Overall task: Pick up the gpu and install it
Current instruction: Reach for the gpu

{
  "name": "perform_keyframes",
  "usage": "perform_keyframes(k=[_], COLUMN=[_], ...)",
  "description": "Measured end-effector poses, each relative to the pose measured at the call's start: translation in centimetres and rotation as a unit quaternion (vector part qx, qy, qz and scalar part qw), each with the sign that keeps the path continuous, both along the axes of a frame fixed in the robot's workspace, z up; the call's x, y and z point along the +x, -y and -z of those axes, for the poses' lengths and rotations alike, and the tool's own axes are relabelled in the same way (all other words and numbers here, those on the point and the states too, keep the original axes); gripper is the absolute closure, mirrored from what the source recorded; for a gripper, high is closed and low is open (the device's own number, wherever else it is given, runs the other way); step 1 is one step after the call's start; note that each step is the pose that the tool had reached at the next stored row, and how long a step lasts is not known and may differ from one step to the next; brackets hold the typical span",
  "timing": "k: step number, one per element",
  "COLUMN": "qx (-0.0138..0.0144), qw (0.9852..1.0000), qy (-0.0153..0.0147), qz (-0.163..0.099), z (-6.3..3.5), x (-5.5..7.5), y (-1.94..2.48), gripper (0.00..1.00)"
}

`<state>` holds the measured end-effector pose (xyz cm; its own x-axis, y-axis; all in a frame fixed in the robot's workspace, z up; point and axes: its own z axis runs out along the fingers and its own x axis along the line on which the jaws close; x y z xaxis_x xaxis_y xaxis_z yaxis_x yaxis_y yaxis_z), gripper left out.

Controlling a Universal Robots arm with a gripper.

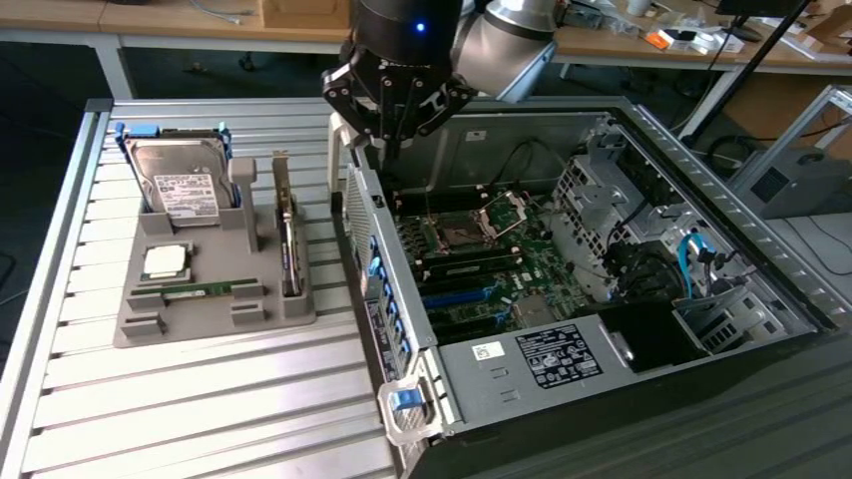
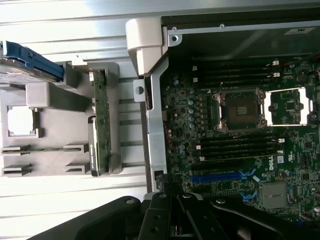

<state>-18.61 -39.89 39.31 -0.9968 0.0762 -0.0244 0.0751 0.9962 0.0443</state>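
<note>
Computer case [image 1: 513, 140] lies open, with a grey holder [image 1: 200, 309] just beside it. Over the case's edge hangs the gripper [image 1: 389, 150], fingers together and empty. The gpu [image 1: 286, 235] stands on edge in the holder.

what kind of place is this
Probably a robotics lab or workshop set up for PC assembly: an open computer case on a slatted metal table, a grey holder with the gpu and a hard drive beside it, and cluttered workbenches behind.
</note>
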Motion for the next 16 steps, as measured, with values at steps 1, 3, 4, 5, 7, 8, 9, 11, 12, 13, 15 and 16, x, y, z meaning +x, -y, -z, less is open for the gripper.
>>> perform_keyframes(k=[1, 3, 4, 5, 7, 8, 9, 11, 12, 13, 15, 16], qx=[0.0000, 0.0000, 0.0000, 0.0000, 0.0000, 0.0000, 0.0000, 0.0000, 0.0000, 0.0000, 0.0000, 0.0000], qw=[1.0000, 1.0000, 1.0000, 1.0000, 1.0000, 1.0000, 1.0000, 1.0000, 1.0000, 1.0000, 1.0000, 1.0000], qy=[0.0000, 0.0000, 0.0000, 0.0000, 0.0000, 0.0000, 0.0000, 0.0000, 0.0000, 0.0000, 0.0000, 0.0000], qz=[0.000, 0.000, 0.000, 0.000, 0.000, 0.000, 0.000, 0.000, 0.000, 0.000, 0.000, 0.000], z=[0.00, 0.00, 0.00, 0.00, 0.00, 0.00, 0.00, 0.00, 0.00, 0.00, 0.00, 0.01], x=[-0.05, -0.18, -0.24, -0.28, -0.37, -0.42, -0.47, -0.58, -0.63, -0.69, -0.79, -0.83], y=[0.00, 0.00, 0.00, 0.00, 0.00, 0.00, 0.00, 0.00, 0.00, 0.00, 0.00, 0.00], gripper=[0.89, 0.89, 0.89, 0.89, 0.89, 0.89, 0.89, 0.89, 0.89, 0.89, 0.89, 0.89])
